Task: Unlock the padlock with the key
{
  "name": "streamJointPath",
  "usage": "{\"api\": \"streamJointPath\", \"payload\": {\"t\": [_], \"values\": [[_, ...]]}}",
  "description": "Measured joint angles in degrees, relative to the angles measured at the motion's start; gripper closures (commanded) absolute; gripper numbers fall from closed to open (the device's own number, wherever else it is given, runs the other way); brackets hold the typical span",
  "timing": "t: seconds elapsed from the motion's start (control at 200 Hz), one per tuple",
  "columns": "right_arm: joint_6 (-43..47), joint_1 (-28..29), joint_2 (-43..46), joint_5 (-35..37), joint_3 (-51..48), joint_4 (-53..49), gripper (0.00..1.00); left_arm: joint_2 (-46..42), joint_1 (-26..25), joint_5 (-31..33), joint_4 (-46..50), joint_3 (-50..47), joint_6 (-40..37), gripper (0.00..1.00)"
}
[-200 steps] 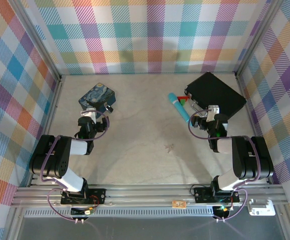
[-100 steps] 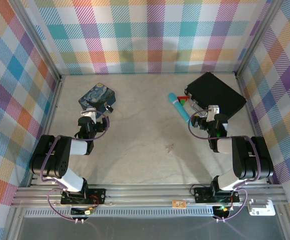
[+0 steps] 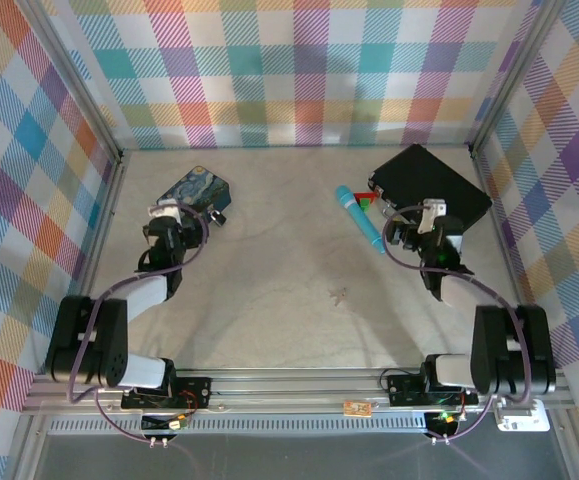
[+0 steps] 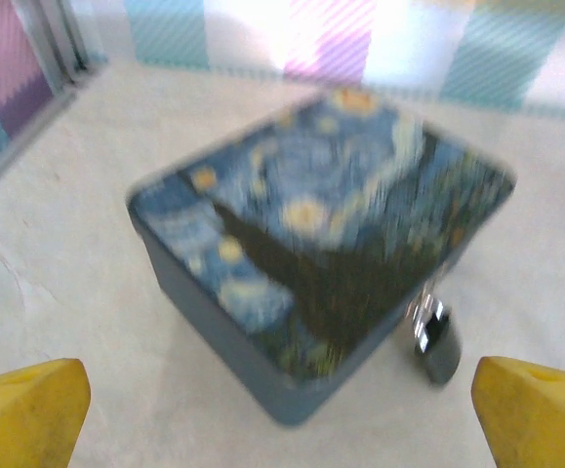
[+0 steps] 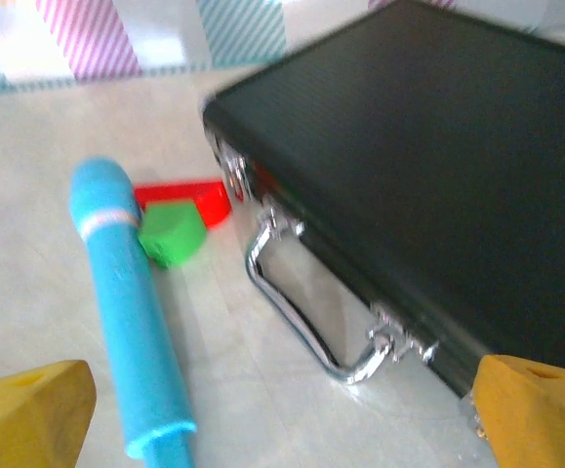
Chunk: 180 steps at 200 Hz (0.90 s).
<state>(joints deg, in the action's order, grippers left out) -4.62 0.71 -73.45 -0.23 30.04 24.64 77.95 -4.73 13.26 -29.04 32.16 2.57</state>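
Left gripper (image 3: 174, 214) hovers well above the table, facing the tin (image 4: 311, 234) and padlock (image 4: 434, 336), jaws wide apart, empty. Right gripper (image 3: 409, 228) faces the case (image 5: 428, 166), jaws wide apart, empty.

The padlock (image 4: 436, 341) beside the painted tin (image 4: 311, 234) has a glossy body and shiny metal shackle. The tin's lid looks smooth.

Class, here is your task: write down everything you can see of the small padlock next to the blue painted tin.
The padlock is tiny, with a black body and a silvery shackle that looks like metal. It rests on the pale table, close against the right-hand side of the blue painted tin as the left wrist camera sees it, shackle end towards the tin. That view is blurred, so it is unclear whether it actually touches the tin or whether the shackle is shut.
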Motion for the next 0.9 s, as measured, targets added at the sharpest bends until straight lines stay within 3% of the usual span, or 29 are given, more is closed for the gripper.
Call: {"api": "streamJointPath", "payload": {"t": [0.225, 0.355, 0.475, 0.635, 0.9], "values": [[-9.2, 4.9, 7.3, -0.5, 10.8, -23.6, 0.17, -6.3, -0.9, -3.4, 13.2, 10.6, 13.1, 0.0], [-12.4, 14.8, 7.1, -0.3, 13.4, -36.3, 0.27, -5.1, -4.3, -8.7, 14.9, 10.9, 20.9, 0.0], [-15.6, 25.1, 5.1, -0.1, 13.7, -45.9, 0.31, -0.6, -11.7, -11.1, 15.0, 10.3, 26.9, 0.0], [-19.8, 34.4, 1.1, 0.8, 14.1, -53.7, 0.4, 4.8, -19.9, -11.8, 13.6, 10.3, 32.8, 0.0], [-18.3, 38.9, -11.9, 4.6, 20.7, -58.5, 0.47, 8.7, -20.6, -12.2, 10.0, 10.4, 39.0, 0.0]]}}
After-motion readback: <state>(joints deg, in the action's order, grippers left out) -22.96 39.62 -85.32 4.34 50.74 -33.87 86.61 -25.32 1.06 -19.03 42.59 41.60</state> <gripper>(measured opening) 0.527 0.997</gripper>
